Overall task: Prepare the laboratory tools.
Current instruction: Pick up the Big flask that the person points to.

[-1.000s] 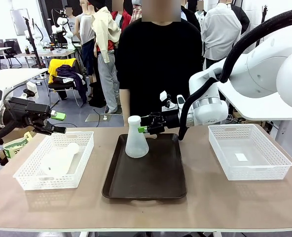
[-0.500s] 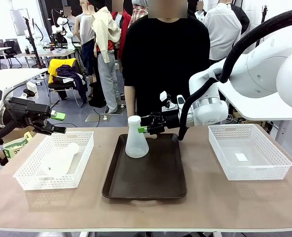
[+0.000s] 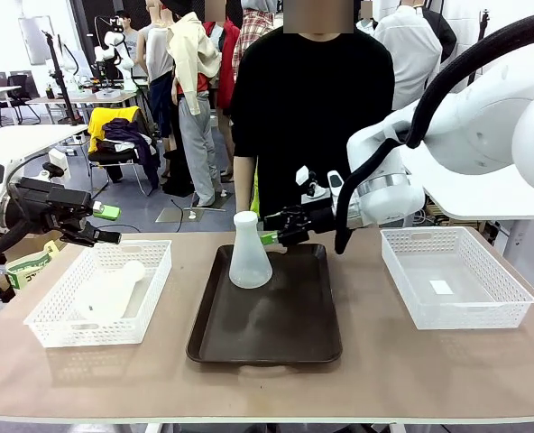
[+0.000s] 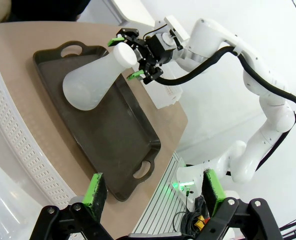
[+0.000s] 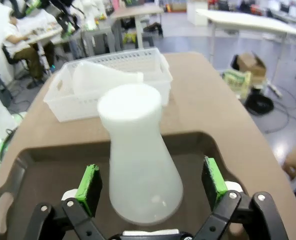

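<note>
Front view first: you see the table [image 3: 384,361], then the dark tray [image 3: 267,338] at its middle, with the left basket [image 3: 46,329] and the right basket [image 3: 456,311] flanking it. The upright flask [image 3: 249,260] stands at the tray's far end. The second flask [image 3: 109,293] lies on its side in the left basket. Your right gripper [image 3: 271,232] sits at the upright flask's neck, jaws wide. On the right wrist view, its green pads [image 5: 90,186] stand either side of that flask without touching. Your left gripper [image 3: 107,225] hangs over the left basket's far edge, jaws wide, holding nothing.
</note>
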Motion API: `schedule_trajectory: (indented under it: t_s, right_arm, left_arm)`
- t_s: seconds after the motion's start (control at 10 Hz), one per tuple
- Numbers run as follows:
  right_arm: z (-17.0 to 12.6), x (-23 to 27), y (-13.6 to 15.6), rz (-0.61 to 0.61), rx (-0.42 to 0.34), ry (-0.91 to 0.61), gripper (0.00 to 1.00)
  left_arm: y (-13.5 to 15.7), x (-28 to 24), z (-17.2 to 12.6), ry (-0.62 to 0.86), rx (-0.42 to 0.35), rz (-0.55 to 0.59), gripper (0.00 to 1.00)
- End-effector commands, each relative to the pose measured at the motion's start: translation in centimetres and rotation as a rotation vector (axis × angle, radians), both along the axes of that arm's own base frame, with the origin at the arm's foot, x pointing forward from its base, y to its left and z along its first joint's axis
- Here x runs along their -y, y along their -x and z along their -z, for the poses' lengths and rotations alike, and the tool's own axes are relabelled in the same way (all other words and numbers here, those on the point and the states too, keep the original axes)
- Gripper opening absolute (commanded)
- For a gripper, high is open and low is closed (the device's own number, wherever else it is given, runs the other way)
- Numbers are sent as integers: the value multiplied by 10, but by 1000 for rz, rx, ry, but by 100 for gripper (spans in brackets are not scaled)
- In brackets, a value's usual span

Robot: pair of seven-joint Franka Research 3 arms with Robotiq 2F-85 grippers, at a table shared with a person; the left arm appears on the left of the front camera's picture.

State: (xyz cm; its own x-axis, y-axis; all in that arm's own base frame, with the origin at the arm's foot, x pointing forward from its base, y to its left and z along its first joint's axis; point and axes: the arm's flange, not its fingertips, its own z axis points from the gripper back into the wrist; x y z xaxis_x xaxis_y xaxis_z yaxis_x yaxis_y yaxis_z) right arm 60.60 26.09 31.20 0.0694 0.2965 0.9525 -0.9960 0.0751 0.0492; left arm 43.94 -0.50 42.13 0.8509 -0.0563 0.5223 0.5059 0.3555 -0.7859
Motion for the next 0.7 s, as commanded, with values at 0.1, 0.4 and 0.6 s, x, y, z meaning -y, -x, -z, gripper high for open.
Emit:
schedule_trajectory:
  t_s: [0.1,0.4,0.6]
  right_arm:
    - [-34,76,29,174,-20,103,100]
    - [-58,138,66,284,7,67,100]
    - [-65,166,86,333,42,6,100]
  left_arm:
    - [0,-1,-2,12,7,3,100]
    - [0,-1,-2,12,7,3,100]
    - [0,-1,-2,12,7,3,100]
